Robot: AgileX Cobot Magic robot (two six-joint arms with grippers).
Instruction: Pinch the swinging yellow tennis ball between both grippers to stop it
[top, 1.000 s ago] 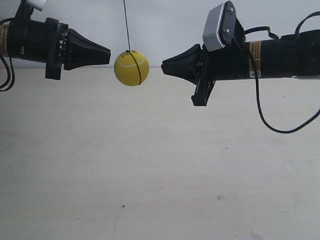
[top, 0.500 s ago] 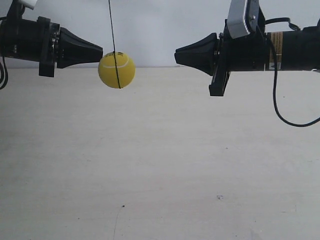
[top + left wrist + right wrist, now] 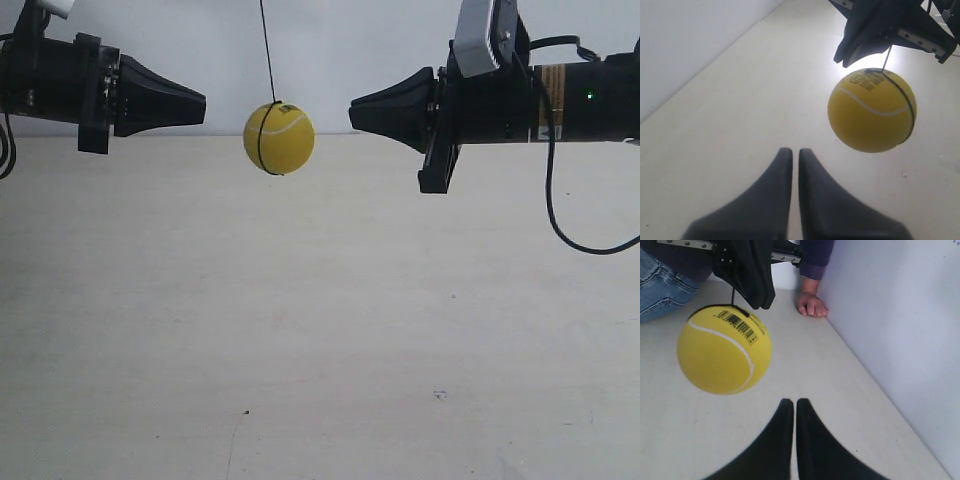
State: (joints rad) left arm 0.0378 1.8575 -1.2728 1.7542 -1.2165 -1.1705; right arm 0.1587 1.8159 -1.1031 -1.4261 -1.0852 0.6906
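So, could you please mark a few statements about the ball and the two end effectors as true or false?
1. The yellow tennis ball hangs on a string. True.
2. The left end effector and the right end effector are both shut and empty. True.
3. They are pinching the ball. False: the exterior view shows a gap on each side.
4. The ball touches the table. False: it hangs clear above it.
5. A person's hand rests on the table. True.

Tennis ball (image 3: 279, 138): bright yellow, white curved seam, dark barcode print
String (image 3: 267, 50): dark
Left gripper (image 3: 791, 150): black
Right gripper (image 3: 791, 401): black
Box (image 3: 480, 35): silver-grey
Table (image 3: 320, 330): off-white
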